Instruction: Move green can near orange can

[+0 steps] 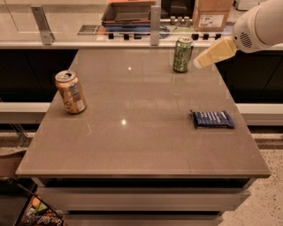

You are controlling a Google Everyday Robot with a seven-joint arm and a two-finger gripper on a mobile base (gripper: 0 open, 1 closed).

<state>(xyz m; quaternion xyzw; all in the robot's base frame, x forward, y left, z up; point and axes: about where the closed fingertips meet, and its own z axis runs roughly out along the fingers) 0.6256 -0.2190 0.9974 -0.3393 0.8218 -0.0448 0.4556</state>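
The green can [182,54] stands upright near the table's far right edge. It has pale markings and a silver top. The orange can [70,92] stands upright and slightly tilted in view near the left edge, with a white label panel. The two cans are far apart. My gripper [211,54], pale yellow on a white arm, comes in from the upper right. Its tip hangs just right of the green can, close to it but apart.
A dark blue packet [212,119] lies flat on the right side of the brown table [132,150]. Behind the table runs a counter with a glass guard, a dark tray [128,12] and a cardboard box [212,15]. Floor drops off at the front and right.
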